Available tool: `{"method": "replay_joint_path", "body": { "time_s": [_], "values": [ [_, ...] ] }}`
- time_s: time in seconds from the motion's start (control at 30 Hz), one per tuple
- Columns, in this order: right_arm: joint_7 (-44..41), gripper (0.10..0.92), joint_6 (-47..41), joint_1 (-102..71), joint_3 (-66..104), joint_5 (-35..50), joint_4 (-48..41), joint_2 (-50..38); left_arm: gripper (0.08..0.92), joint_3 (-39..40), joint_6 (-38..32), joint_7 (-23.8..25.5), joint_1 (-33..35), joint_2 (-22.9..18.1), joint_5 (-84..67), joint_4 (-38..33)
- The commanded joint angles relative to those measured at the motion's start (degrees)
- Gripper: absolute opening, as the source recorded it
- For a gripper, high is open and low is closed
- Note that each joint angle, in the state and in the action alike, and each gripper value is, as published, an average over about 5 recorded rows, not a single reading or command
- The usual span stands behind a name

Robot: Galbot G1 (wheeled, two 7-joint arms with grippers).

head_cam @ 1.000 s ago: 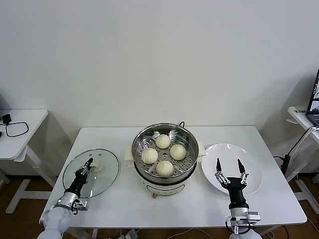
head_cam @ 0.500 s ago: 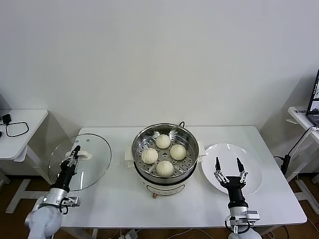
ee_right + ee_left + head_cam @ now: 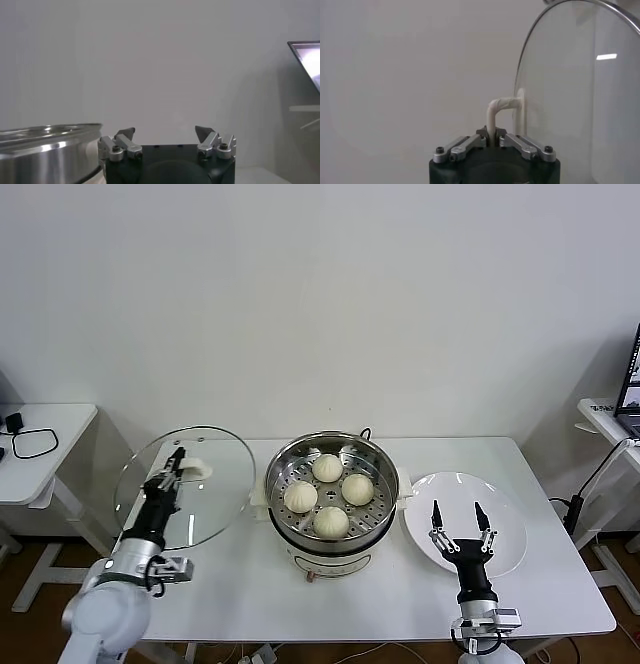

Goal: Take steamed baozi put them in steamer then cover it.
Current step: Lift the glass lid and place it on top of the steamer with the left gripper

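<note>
Bench: a white rectangular bench [image 3: 560,584] carries the cooker and the plate.
Steamer: the wide round shiny stainless-steel steamer [image 3: 290,454] on a white electric base stands at the middle of the bench, uncovered; its steel wall also shows in the right wrist view [image 3: 45,150].
Lid: a round clear glass lid [image 3: 215,484] with a white loop handle [image 3: 193,470] is held up off the bench, tilted, just to the left of the steamer; the left wrist view shows it on edge [image 3: 570,90].
Plate: a flat white round plate [image 3: 505,514] lies on the bench just right of the steamer.
Baozi: four round cream-white steamed baozi [image 3: 330,522] sit on the steamer's perforated tray, close together.
Left tool: the left tool [image 3: 171,476] is clamped on the lid's white handle [image 3: 502,107], fingers pinched narrow.
Right tool: the right tool [image 3: 458,513] points forward, about level, over the near part of the plate, fingers spread wide, holding nothing.
</note>
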Motion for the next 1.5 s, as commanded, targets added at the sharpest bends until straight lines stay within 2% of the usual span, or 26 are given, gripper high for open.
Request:
{"method": "replay_joint_path", "body": {
  "time_s": [0.03, 0.27, 0.63, 1.13, 1.5],
  "values": [
    [0.0, 0.823, 0.2, -0.1, 0.0, -0.5, -0.4, 0.4, 0.189, 22.6, 16.1, 12.0, -9.3, 1.7, 8.5, -6.4],
    [0.0, 0.823, 0.4, -0.9, 0.2, -1.8, -0.5, 1.1, 0.189, 31.3, 19.2, 13.5, -18.3, -1.8, 11.1, -1.5],
    [0.1, 0.823, 0.5, -1.1, 0.3, -2.9, -1.3, 1.9, 0.189, 39.8, 23.8, 13.2, -24.4, -9.0, 9.6, 3.9],
    [0.2, 0.823, 0.6, -0.9, 0.3, -3.2, -2.0, 1.8, 0.189, 41.8, 22.1, 10.8, -26.2, -13.7, 15.6, 11.2],
    [0.2, 0.823, 0.8, -1.0, 0.8, -3.1, -2.0, 1.6, 0.189, 40.6, 20.9, 9.2, -26.2, -14.7, 17.0, 16.2]
  ]
}}
